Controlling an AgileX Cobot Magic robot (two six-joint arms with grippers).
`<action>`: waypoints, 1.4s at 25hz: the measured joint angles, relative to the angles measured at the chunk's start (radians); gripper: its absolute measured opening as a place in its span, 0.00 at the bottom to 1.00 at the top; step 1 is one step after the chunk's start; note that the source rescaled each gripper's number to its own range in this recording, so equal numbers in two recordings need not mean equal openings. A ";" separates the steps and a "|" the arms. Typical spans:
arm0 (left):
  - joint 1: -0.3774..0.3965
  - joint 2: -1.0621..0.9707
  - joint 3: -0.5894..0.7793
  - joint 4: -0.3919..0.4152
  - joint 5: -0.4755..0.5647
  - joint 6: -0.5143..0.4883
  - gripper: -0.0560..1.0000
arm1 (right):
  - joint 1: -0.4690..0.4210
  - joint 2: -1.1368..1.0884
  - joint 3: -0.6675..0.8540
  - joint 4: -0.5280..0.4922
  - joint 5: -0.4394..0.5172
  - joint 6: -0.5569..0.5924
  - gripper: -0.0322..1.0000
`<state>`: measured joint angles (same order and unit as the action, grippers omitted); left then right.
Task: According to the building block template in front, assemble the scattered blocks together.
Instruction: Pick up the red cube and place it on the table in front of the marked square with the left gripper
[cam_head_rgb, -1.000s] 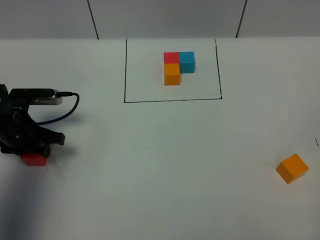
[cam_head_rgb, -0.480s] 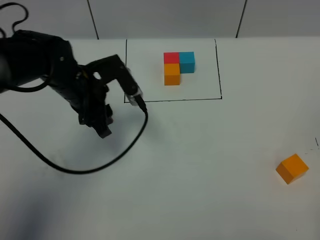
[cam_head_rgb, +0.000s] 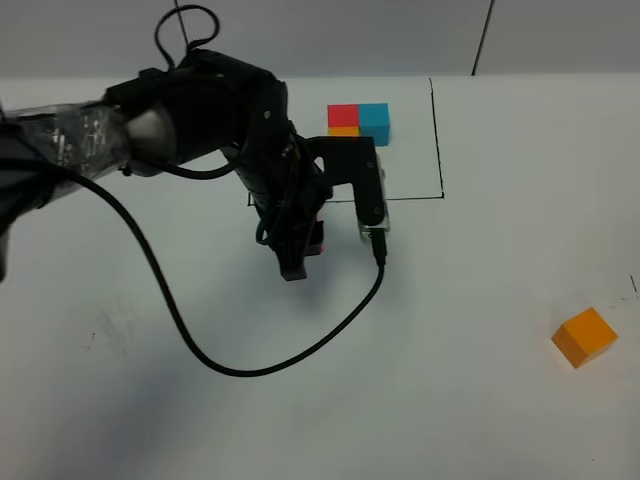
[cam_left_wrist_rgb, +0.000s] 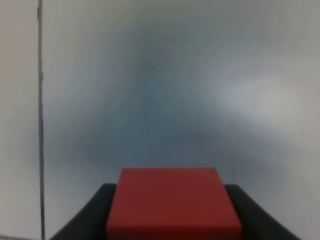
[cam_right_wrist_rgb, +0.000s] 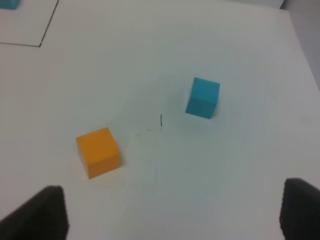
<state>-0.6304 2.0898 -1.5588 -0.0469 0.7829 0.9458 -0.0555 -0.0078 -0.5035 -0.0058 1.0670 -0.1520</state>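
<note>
Left claw (cam_head_rgb: 304, 250) pinches a small matte red cube (cam_left_wrist_rgb: 173, 202) just outside the black-framed three-cube template (cam_head_rgb: 360, 118). Right claw (cam_right_wrist_rgb: 175, 210), spread, hangs above a loose orange cube (cam_right_wrist_rgb: 98, 151) and a sky-blue cube (cam_right_wrist_rgb: 202, 97).

White matte desk (cam_head_rgb: 300, 420), faint grey scuffs toward its left side. Behind it, a pale grey wall (cam_head_rgb: 330, 35) in flat panels, split by two dark slanted seams (cam_head_rgb: 186, 40). Light soft and even; shadows on the desk blurred, greyish.
</note>
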 joint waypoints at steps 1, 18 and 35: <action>-0.010 0.020 -0.030 0.000 0.012 0.007 0.07 | 0.000 0.000 0.000 0.000 0.000 0.000 0.73; -0.050 0.246 -0.220 -0.024 0.062 0.121 0.07 | 0.000 0.000 0.000 0.000 0.000 0.000 0.73; -0.055 0.233 -0.223 -0.023 0.063 0.147 0.63 | 0.000 0.000 0.000 0.000 0.000 0.000 0.73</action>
<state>-0.6851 2.3224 -1.7822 -0.0700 0.8459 1.0924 -0.0555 -0.0078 -0.5035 -0.0058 1.0670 -0.1520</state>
